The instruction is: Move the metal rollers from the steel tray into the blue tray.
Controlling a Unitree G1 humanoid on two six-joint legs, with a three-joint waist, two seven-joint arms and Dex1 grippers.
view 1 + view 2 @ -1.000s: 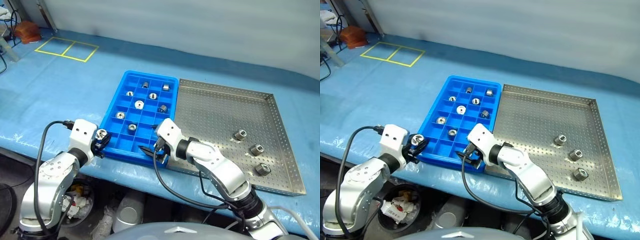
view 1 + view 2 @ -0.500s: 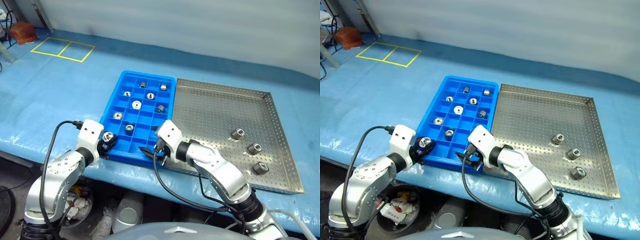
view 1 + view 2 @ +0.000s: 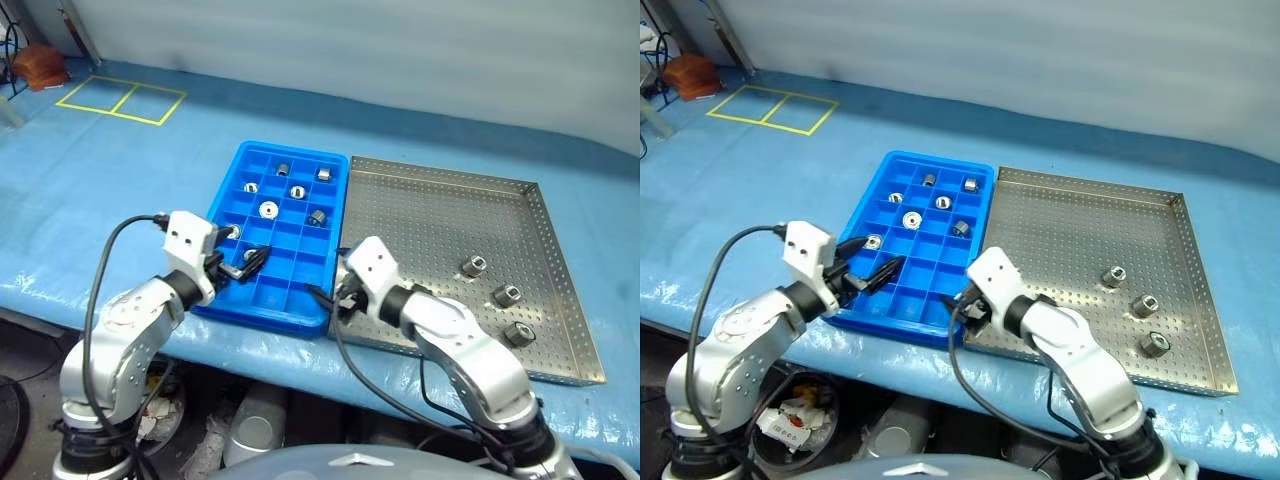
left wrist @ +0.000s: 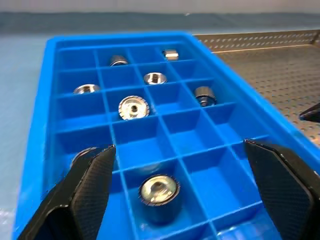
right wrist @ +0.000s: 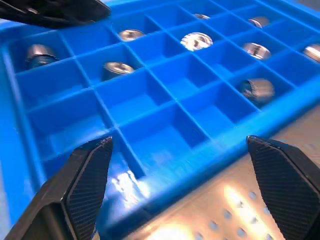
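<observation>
The blue tray (image 3: 296,268) lies left of the steel tray (image 3: 420,225), their long sides touching. Several metal rollers rest in the blue tray's compartments, one being a flat disc-like roller (image 3: 267,210). Three rollers (image 3: 472,265) (image 3: 507,295) (image 3: 517,333) stand on the steel tray's right side. My left gripper (image 3: 240,262) hovers open over the blue tray's near-left cells; below its fingers a roller (image 4: 158,189) sits in a cell. My right gripper (image 3: 335,295) is open and empty at the near end of the seam between the trays.
Both trays sit on a blue table cover whose front edge (image 3: 150,330) runs just below my arms. Yellow tape squares (image 3: 120,97) mark the far left. Black cables loop from both wrists.
My left gripper moved right over the blue tray and opened, letting the roller drop into a near-left cell. My right gripper shifted right toward the steel tray, still open.
</observation>
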